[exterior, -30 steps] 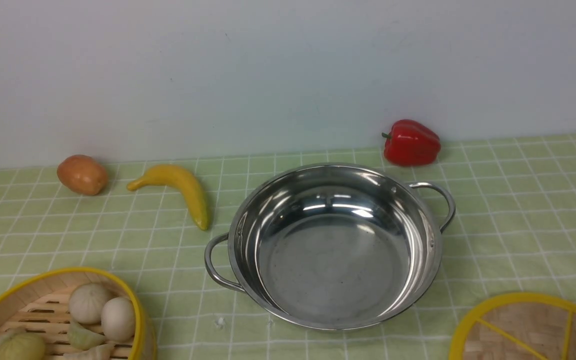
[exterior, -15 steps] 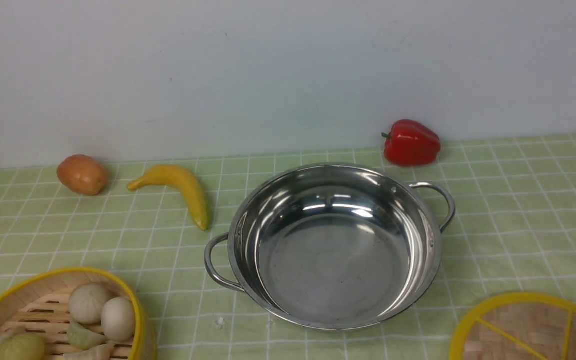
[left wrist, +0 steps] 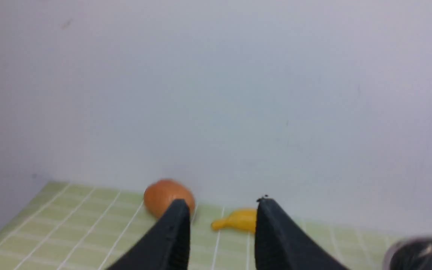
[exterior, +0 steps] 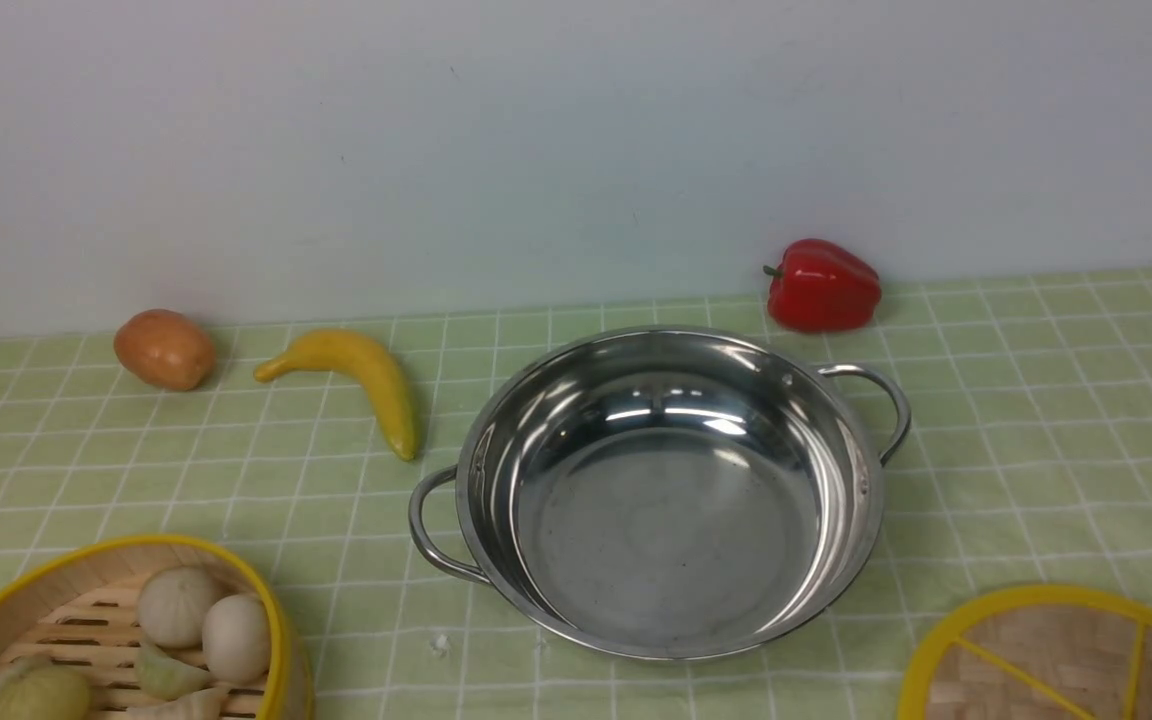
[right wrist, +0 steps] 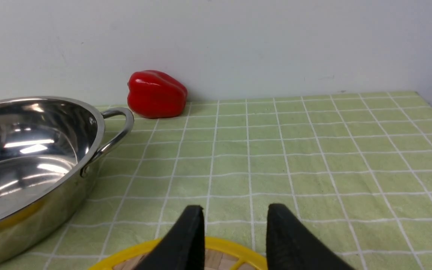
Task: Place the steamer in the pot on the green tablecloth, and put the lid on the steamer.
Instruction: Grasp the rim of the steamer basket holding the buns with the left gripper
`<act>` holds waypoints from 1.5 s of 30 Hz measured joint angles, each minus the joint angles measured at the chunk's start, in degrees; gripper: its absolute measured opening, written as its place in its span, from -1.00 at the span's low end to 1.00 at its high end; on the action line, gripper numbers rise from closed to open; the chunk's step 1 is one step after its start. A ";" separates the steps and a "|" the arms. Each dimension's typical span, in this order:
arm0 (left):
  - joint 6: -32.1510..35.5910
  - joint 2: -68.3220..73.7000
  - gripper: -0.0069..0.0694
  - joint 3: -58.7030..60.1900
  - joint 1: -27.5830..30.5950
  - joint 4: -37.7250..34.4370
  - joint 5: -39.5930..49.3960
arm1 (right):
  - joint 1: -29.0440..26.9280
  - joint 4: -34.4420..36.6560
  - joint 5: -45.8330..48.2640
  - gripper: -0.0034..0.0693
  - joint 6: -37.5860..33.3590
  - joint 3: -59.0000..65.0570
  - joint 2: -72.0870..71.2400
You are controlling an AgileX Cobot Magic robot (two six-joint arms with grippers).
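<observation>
The steamer [exterior: 46, 592] sits upright, open side up, at the near left edge of the green tablecloth [exterior: 1036, 450], partly cut off. It is round, with a yellow rim, a slatted floor and pale dumplings [exterior: 204, 620] inside. The empty steel pot [exterior: 671, 520] stands mid-cloth, well apart, its handles running from near left to far right. The lid [exterior: 1036, 650] lies flat at the near right. The left gripper [left wrist: 222, 202] has its jaws apart, holding nothing. The right gripper [right wrist: 236, 207] is likewise parted and empty, by the lid's rim.
</observation>
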 joint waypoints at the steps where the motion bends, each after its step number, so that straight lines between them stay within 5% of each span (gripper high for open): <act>1: -1.04 0.00 -0.18 0.00 0.00 -0.91 -2.40 | 0.00 0.00 0.00 -0.21 0.00 0.00 0.00; 11: -13.39 0.00 -0.18 -0.40 0.00 -1.96 -9.97 | 0.00 0.00 -0.05 -0.21 0.00 0.00 0.00; 20: -13.02 8.08 -0.18 -17.06 0.00 -0.04 19.38 | 0.00 0.00 -0.05 -0.21 0.00 0.00 0.00; 32: -4.22 23.86 -0.18 -27.46 0.00 -1.85 35.89 | 0.00 0.00 -0.11 -0.21 0.00 0.00 0.00; 38: 16.09 33.21 -0.18 -31.75 0.00 -4.04 52.43 | 0.00 0.00 -0.11 -0.21 0.00 0.00 0.00; 41: 34.89 38.86 -0.18 -32.89 -0.42 -11.04 59.10 | 0.00 0.00 -0.11 -0.21 0.00 0.00 -0.01; 45: 48.14 43.88 -0.18 -33.15 -0.47 -22.07 60.46 | 0.00 0.00 -0.12 -0.21 0.00 0.00 -0.01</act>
